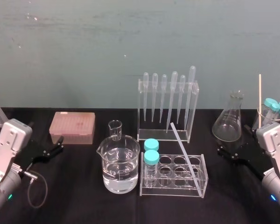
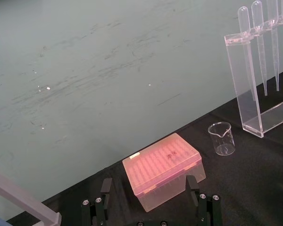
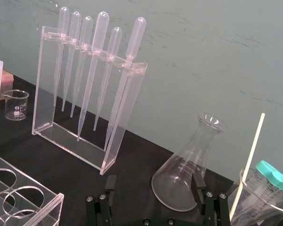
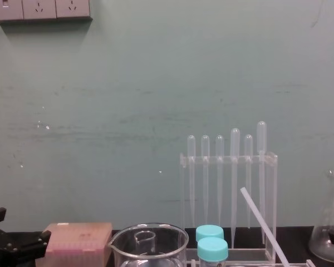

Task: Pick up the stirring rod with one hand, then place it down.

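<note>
The lighting is soft and even with no single source to be made out: the green wall (image 1: 130,46) is evenly bright apart from faint darker streaks and a few small white marks. The black table (image 1: 74,205) takes the light flatly and shows hardly any shadows. The beaker (image 1: 120,163), the flask (image 1: 228,122) and the clear pipette rack (image 1: 164,135) carry thin bright highlights along rims and edges, and the stirring rod (image 1: 185,151) reads as a pale stripe against the dark table.

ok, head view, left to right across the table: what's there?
pink box → water beaker → teal-capped tubes → stirring rod → flask → thin stick
</note>
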You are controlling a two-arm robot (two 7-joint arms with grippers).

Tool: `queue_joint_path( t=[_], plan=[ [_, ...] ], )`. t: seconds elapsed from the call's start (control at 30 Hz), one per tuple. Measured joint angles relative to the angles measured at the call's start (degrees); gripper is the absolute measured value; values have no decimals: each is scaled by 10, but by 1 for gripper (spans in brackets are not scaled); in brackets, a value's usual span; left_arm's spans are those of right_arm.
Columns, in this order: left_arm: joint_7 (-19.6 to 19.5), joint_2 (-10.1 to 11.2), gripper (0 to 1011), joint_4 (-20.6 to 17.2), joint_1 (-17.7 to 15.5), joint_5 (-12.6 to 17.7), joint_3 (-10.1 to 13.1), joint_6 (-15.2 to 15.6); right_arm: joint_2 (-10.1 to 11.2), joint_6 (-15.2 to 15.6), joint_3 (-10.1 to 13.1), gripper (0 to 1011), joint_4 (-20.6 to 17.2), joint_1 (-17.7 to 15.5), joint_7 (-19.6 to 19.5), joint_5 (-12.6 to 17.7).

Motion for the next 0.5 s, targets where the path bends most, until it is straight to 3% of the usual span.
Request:
queue_joint_path(
  t=[0.5],
  plan=[
    [0, 0, 1000, 0, 0, 0, 0, 0, 0, 0, 0, 1003, 0, 0, 0, 0]
  ],
)
